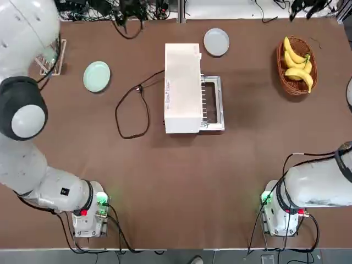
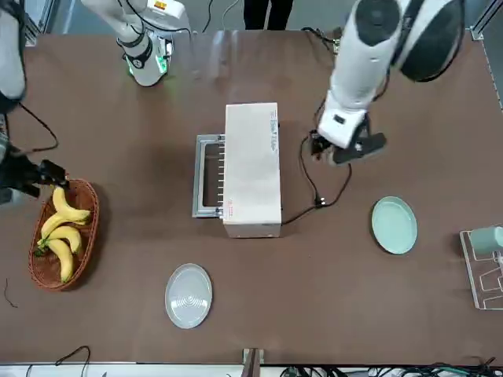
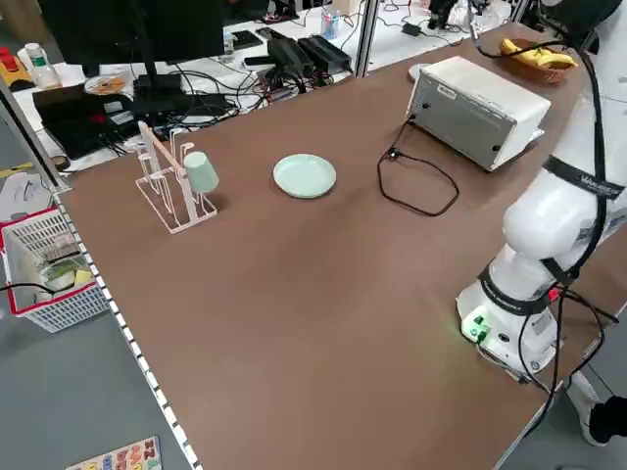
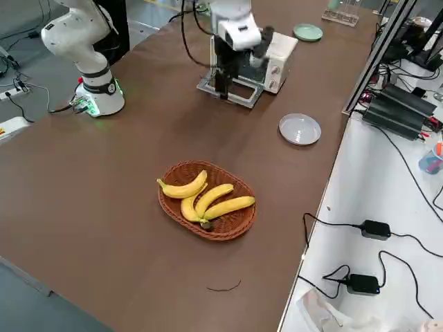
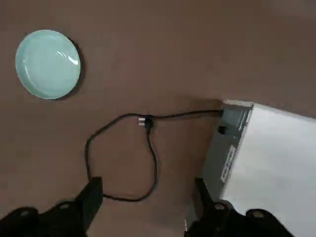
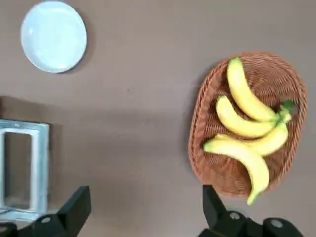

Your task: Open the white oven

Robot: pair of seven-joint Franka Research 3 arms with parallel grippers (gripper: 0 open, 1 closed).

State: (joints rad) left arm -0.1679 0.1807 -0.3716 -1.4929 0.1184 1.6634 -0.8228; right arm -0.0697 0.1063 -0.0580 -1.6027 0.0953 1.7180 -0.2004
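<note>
Top view: the white oven (image 1: 182, 87) sits at the upper centre of the frame with its glass door (image 1: 212, 103) folded down flat on the table toward the frame's right. A wicker basket (image 1: 287, 82) at the upper right holds a bunch of bananas (image 1: 297, 65). A grey plate (image 1: 216, 42) lies just above the oven, a green plate (image 1: 96, 76) at the upper left.

Front view: the left gripper (image 2: 343, 151) hangs high over the black power cord (image 2: 318, 188), right of the oven's back. The right arm enters at the left edge, above the basket.

Left side view: a pink rack (image 3: 168, 191) at the centre left carries a green cup (image 3: 201, 172).

Left wrist view: the left gripper's fingers (image 5: 90, 196) stand spread apart and empty above the looped cord, with the oven at the lower right.

Right wrist view: the right gripper (image 6: 143, 210) is likewise spread wide, holding nothing, between the door frame at the lower left and the basket at the right.
</note>
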